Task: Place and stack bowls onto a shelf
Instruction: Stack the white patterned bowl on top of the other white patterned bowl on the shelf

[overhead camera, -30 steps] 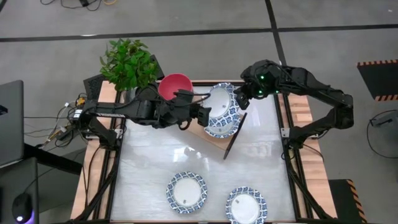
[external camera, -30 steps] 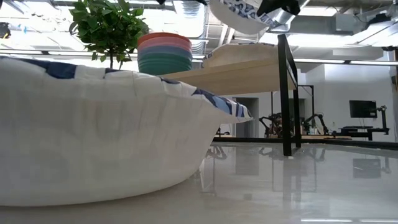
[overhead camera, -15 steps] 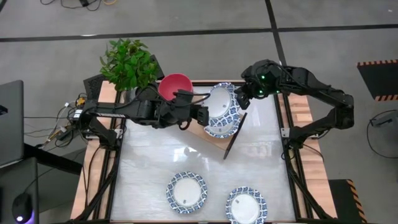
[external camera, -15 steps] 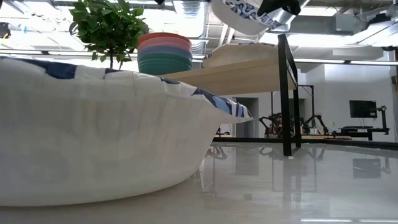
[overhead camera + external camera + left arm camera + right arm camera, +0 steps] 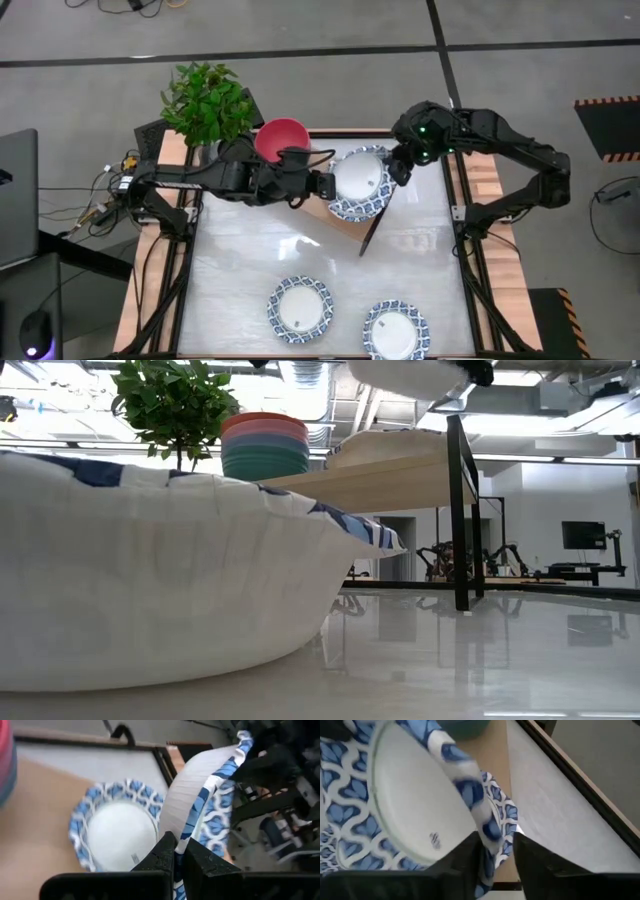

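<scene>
A white bowl with a blue patterned rim [image 5: 360, 178] hangs tilted, its patterned inside up, over a like bowl [image 5: 352, 210] that sits on the wooden shelf [image 5: 400, 475]. My left gripper [image 5: 179, 851] is shut on the hanging bowl's rim. My right gripper [image 5: 495, 857] is open. Its fingers stand on either side of the opposite rim [image 5: 485, 827], and I cannot tell whether they touch it. A stack of plain bowls with a red one on top [image 5: 282, 138] stands on the shelf's left part. Two more patterned bowls [image 5: 300, 305] [image 5: 397, 330] rest on the table near its front edge. My left gripper pinches the hanging bowl's patterned rim [image 5: 192, 827] between its two fingers, on the side toward the table's left. The fingers come from the table's left and slant a little down. The bowl is lifted clear of the bowl below it and steeply tilted.
A potted green plant [image 5: 207, 100] stands at the back left, beside the stacked bowls. The shelf's dark end support [image 5: 375, 225] stands on the table right of the bowls. In the low view, one of the near patterned bowls [image 5: 150, 560] fills the foreground.
The hanging bowl has tilted a little flatter: its patterned inside still shows from above. My left gripper has rolled with it. Both arms have stayed about where they were.
</scene>
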{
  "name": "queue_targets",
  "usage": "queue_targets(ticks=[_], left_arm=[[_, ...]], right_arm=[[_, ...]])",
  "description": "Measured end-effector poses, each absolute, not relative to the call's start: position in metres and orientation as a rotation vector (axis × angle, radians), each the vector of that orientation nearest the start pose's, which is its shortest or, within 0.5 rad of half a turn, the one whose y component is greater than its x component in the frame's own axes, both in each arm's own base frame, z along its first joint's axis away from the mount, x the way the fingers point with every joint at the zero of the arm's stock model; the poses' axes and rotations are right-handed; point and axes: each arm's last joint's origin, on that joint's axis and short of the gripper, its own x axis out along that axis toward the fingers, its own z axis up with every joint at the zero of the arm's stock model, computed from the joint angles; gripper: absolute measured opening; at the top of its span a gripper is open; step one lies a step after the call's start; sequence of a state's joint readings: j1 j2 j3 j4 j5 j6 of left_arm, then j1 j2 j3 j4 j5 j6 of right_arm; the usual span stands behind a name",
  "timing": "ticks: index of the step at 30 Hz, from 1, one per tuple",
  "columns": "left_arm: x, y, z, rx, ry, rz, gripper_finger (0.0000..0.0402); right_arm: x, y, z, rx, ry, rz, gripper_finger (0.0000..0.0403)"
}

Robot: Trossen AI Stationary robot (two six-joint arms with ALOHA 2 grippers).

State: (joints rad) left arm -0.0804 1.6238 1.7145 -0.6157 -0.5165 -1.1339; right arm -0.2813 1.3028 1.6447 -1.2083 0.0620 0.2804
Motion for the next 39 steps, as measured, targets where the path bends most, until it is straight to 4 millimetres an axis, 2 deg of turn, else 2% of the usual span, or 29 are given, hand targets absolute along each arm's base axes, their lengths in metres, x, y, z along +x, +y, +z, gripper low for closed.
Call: queue_targets(ticks=[5, 10, 20, 30, 35, 39], left_arm=[[0.351, -0.021, 0.399, -1.094, 0.206, 0.680, 0.0000], [0.350, -0.024, 0.398, -1.204, 0.185, 0.691, 0.0000], [0.351, -0.024, 0.396, -1.451, 0.099, 0.746, 0.0000], [0.371, -0.024, 0.370, -1.605, 0.071, 0.847, 0.0002], [0.377, -0.021, 0.363, -1.611, 0.059, 0.871, 0.0003], [0.385, -0.022, 0.351, -1.603, 0.084, 0.898, 0.0003]], right_arm=[[0.201, -0.060, 0.431, 0.333, 0.782, -0.430, 0.0199], [0.184, -0.056, 0.440, 0.312, 0.736, -0.435, 0.0223], [0.159, -0.049, 0.455, 0.291, 0.631, -0.431, 0.0225], [0.157, -0.048, 0.454, 0.292, 0.642, -0.431, 0.0213], [0.157, -0.048, 0.454, 0.291, 0.645, -0.429, 0.0211], [0.157, -0.048, 0.454, 0.289, 0.645, -0.428, 0.0211]])
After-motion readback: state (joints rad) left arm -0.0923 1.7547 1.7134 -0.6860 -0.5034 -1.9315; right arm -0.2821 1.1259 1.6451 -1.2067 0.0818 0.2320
